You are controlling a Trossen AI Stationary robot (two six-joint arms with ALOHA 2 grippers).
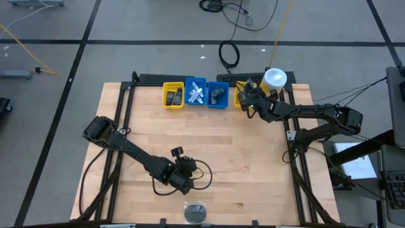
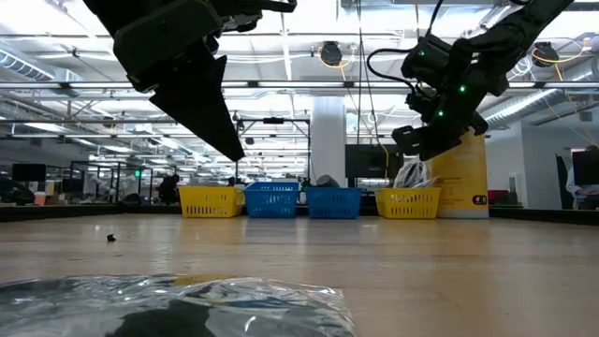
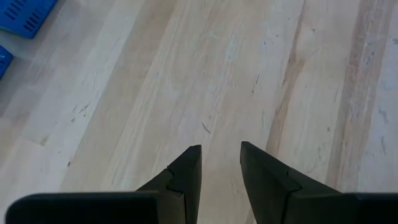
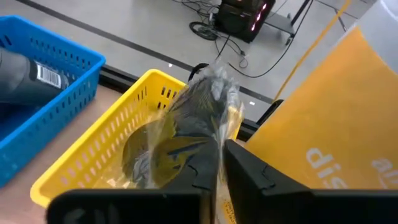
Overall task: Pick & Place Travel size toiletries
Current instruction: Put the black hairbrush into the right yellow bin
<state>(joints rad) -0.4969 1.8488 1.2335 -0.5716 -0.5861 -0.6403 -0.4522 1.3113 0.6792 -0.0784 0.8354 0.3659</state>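
My right gripper point(image 4: 221, 155) hangs over the rightmost yellow bin point(image 1: 241, 96) at the table's far edge, shut on a clear-wrapped dark grey mesh puff point(image 4: 186, 118). In the low view that puff point(image 2: 410, 174) shows just above the bin point(image 2: 408, 202). A second wrapped mesh puff point(image 1: 195, 212) lies flat at the table's near edge and fills the low view's foreground point(image 2: 178, 309). My left gripper point(image 3: 221, 155) is open above bare wood near the table's middle point(image 1: 185, 170), a little beyond that puff. Dark bottles and white tubes lie in the other bins. My right gripper pinches the wrapped mesh puff between its two fingers at the wrap's edge point(image 4: 210, 142); the fingers lie along the packet, which stretches out past their tips. The packet is lifted clear, over the yellow bin's opening point(image 4: 118, 155). How far back it reaches does not show.
Several bins stand in a row at the far edge: yellow point(image 1: 173, 95), blue point(image 1: 195, 94), blue point(image 1: 218, 95), yellow. A big yellow canister with a white lid point(image 1: 274, 79) stands right beside the last bin. Bare wood point(image 1: 240, 158) spreads between the arms.
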